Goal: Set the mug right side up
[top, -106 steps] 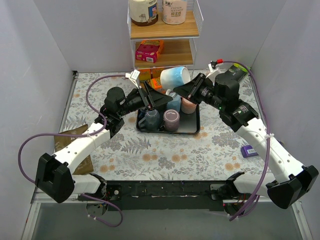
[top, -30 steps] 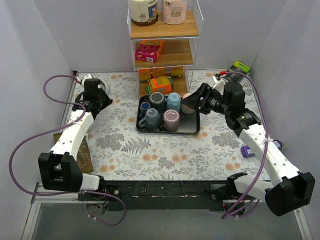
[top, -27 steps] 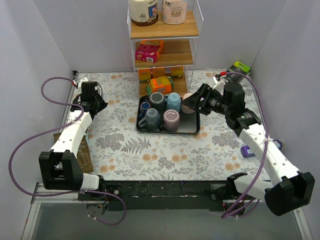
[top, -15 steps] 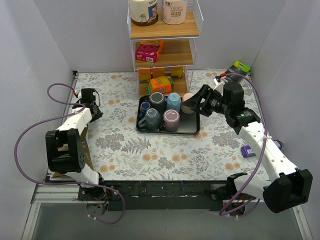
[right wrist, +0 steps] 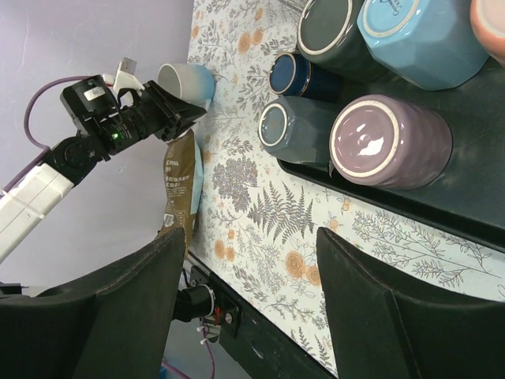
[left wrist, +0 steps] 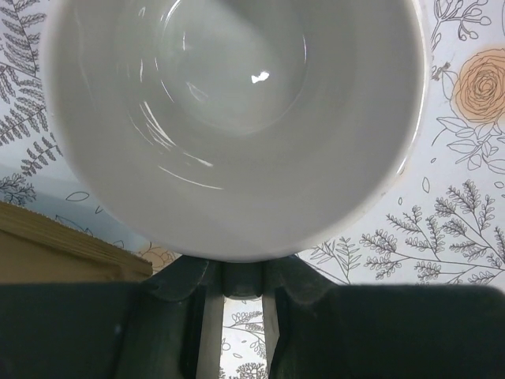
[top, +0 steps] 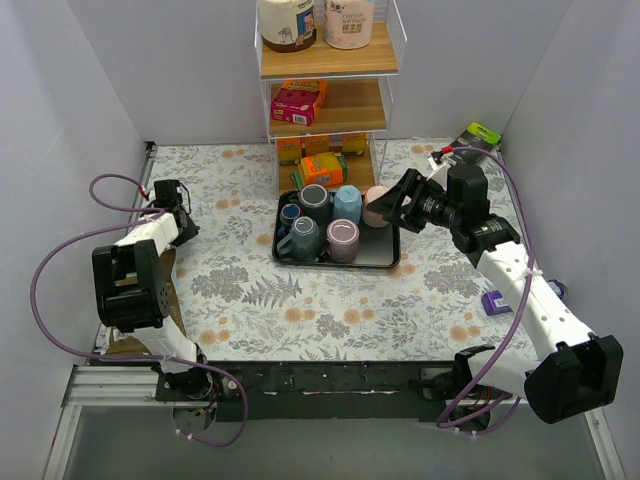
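The mug (left wrist: 237,118), pale blue outside and white inside, fills the left wrist view with its mouth toward the camera. My left gripper (left wrist: 237,288) is shut on its handle, at the far left edge of the table (top: 168,198). In the right wrist view the same mug (right wrist: 188,79) sits just beyond the left gripper (right wrist: 170,110). My right gripper (top: 395,205) hangs open and empty over the right end of the black tray (top: 385,262), beside a pink mug (top: 377,203).
The tray (right wrist: 473,205) holds several mugs, among them a purple one (right wrist: 390,142) bottom up and a grey-blue one (right wrist: 296,126). A shelf (top: 325,90) with boxes stands behind. A brown bag (top: 165,300) lies left, a purple item (top: 497,301) right.
Both grippers were at the pale blue mug above the tray. The left arm has since swung it to the table's far left edge and folded back. The right gripper stays by the tray, open.
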`<state>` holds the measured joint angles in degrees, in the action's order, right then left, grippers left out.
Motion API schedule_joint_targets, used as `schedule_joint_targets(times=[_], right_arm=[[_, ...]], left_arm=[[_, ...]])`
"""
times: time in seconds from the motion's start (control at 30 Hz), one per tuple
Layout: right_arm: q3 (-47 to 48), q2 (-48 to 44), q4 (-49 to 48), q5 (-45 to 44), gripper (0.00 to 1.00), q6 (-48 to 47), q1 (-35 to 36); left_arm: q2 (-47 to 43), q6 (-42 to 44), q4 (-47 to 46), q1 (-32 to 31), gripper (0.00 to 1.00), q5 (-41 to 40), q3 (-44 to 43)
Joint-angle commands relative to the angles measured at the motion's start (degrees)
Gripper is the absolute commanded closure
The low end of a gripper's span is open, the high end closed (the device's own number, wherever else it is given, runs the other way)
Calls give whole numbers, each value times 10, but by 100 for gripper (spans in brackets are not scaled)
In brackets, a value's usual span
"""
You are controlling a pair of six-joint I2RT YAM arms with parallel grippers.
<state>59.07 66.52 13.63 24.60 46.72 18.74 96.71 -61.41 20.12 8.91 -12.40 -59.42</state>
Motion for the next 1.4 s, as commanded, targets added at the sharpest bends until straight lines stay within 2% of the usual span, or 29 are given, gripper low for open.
schedule_joint_targets(times=[0.0,0.1,0.13,0.2,0.23,0.27,0.43,0.7,0.8,1.0,1.23,1.37], right_arm=[[-4,-1,-8,12,26,-4,-2],[-5,-2,-9,10,26,-3,-2],[-5,-2,-7,10,25,-3,-2],[-5,-1,-6,10,25,-3,-3],[-5,0,-1,8,24,-4,-3],[-5,0,3,6,23,-5,-3],[0,10,46,-16,19,-21,-2],[11,34,114,-64,18,-54,1],[16,42,124,-89,17,-62,15],[41,75,141,-174,17,-66,81],[92,134,165,-307,18,-56,182],[113,164,189,-367,20,4,226]], left_arm=[[8,-1,-44,6,100,12,-18],[10,-5,-45,8,98,15,-20],[10,-6,-45,7,86,16,-20],[7,-6,-42,8,77,15,-21],[4,-8,-41,7,68,13,-21],[1,-8,-39,7,54,11,-20],[-27,-13,-24,7,36,9,-18],[-114,-29,-2,6,25,50,2],[-160,-40,13,6,17,70,8],[-253,-73,27,6,2,177,19],[-334,-105,32,6,2,269,38],[-354,-132,47,5,2,299,33]])
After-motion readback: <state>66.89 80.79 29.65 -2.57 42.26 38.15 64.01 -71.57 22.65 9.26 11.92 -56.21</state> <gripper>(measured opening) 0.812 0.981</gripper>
